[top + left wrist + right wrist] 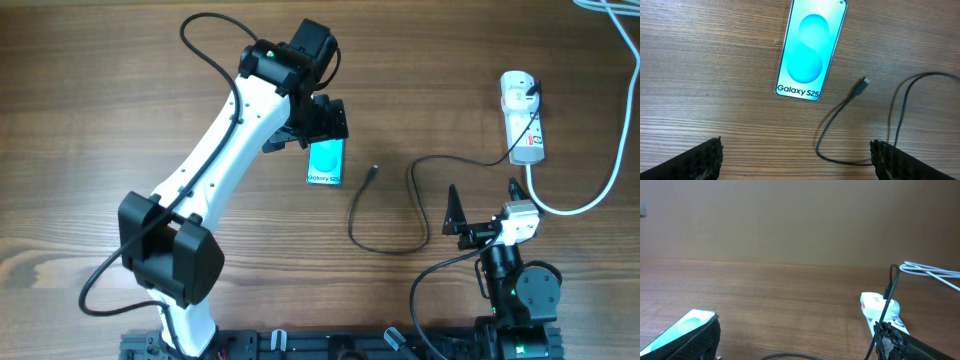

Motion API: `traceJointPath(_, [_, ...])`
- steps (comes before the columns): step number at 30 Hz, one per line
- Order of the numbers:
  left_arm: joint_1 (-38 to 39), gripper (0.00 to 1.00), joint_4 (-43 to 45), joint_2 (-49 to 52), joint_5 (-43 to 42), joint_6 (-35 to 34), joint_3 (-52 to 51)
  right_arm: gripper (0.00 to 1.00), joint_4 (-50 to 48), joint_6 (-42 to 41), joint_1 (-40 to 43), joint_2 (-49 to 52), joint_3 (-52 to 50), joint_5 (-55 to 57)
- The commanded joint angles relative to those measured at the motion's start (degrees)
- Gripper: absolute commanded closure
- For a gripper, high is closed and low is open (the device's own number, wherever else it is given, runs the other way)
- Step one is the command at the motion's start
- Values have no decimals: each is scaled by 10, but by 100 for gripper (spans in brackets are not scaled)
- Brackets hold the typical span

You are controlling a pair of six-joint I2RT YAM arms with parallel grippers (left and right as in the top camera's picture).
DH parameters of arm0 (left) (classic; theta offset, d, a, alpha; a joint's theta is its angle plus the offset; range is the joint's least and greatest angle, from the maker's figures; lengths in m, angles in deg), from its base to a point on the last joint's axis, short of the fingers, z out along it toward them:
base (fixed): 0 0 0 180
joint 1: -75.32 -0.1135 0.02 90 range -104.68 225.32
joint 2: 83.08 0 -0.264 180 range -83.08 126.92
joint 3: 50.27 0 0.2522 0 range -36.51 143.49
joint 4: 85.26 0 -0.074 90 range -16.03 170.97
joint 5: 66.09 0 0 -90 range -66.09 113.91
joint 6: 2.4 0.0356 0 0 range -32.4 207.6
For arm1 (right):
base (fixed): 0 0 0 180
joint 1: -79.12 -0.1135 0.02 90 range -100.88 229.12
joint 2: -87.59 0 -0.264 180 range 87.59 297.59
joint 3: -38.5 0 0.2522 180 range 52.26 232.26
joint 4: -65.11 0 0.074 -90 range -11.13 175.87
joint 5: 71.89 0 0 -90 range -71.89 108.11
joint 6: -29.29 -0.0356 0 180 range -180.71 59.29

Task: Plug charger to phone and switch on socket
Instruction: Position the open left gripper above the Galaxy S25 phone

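The phone lies flat with its cyan screen up, and it shows again in the left wrist view as the phone. My left gripper hovers high over its far end, open and empty. The charger loops across the wood. Its loose connector tip rests a little to the right of the phone. Its plug sits in the white socket at the right. My right gripper is open near the table's front, below the socket, holding nothing.
A thick white cord runs from the socket round the right edge and off the top. The robots' own black wires arc near the left arm. The charger's cable lies between the phone and the socket.
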Motion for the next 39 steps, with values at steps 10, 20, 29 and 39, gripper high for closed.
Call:
traceJointPath(10, [5, 0, 39, 63, 15, -36, 7, 0, -1, -8, 2, -3, 0, -1])
traceJointPath(20, [5, 0, 51, 83, 40, -47, 7, 0, -1, -8, 2, -3, 0, -1])
traceJointPath(29, [5, 0, 64, 111, 40, -47, 7, 0, -1, -8, 2, -3, 0, -1])
traceJointPath(39, [3, 0, 100, 111, 42, -62, 6, 0, -1, -8, 2, -3, 0, -1])
